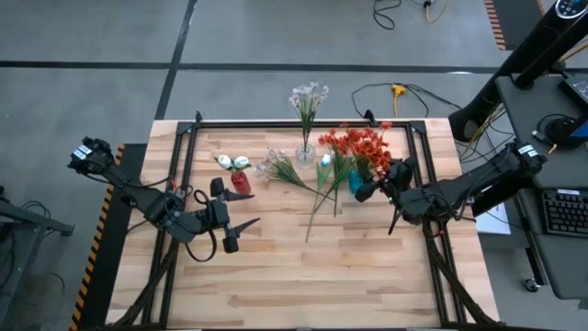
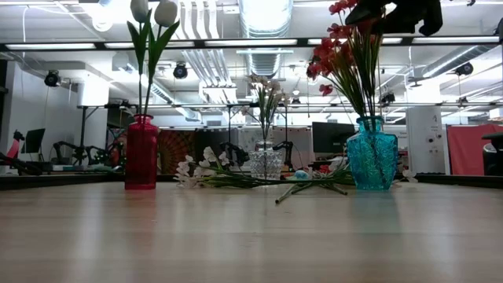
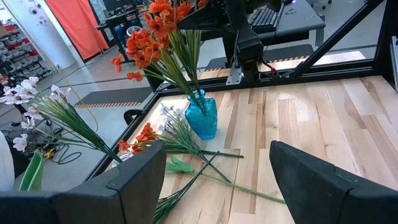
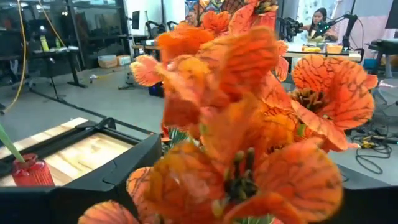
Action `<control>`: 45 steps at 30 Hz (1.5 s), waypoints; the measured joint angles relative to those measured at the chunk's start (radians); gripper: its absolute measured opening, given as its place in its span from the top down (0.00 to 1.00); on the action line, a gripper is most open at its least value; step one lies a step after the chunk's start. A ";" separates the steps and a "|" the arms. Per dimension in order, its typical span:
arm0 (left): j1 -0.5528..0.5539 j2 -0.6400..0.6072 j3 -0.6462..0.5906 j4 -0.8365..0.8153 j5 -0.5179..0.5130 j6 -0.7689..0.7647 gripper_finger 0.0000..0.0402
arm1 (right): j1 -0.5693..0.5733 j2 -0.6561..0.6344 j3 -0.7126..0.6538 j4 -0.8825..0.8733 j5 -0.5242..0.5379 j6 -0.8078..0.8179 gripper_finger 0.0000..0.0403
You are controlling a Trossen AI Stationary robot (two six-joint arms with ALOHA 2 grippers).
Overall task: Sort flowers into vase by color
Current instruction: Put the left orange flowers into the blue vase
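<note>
Surface (image 1: 276, 267) with three vases, flowers part sorted.
Largest, the orange-red flowers (image 1: 360, 144) stand in the blue vase (image 1: 356, 180) at centre right of the high view; the right claw (image 1: 369, 188) sits touching-close beside them, its spread unclear; pulling back could snag blooms and tip the vase. The left claw (image 1: 241, 223), lower left, hangs released. Loose pale sprays (image 1: 285, 169) lie mid-frame; white tulips (image 1: 232, 162) fill the red vase (image 1: 241, 183).

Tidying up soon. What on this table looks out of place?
Several loose flowers lie flat on the table between the clear vase and the blue vase, not standing in any vase. Nothing looks spilled or broken.
</note>
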 joint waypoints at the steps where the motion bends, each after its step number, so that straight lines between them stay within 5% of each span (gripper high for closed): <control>1: 0.000 0.000 0.000 -0.001 0.000 -0.002 0.33 | 0.001 -0.001 0.008 -0.029 0.000 0.007 0.31; 7: 0.000 0.000 0.000 -0.008 0.000 -0.013 0.33 | 0.005 -0.009 0.086 -0.324 -0.075 0.146 0.28; 16: 0.000 0.000 0.000 -0.008 0.000 -0.025 0.33 | -0.008 -0.006 0.195 -0.976 -0.252 0.704 0.29; 45: 0.000 0.001 0.000 -0.011 0.000 -0.053 0.33 | -0.008 -0.005 0.476 -1.429 -0.577 0.954 0.34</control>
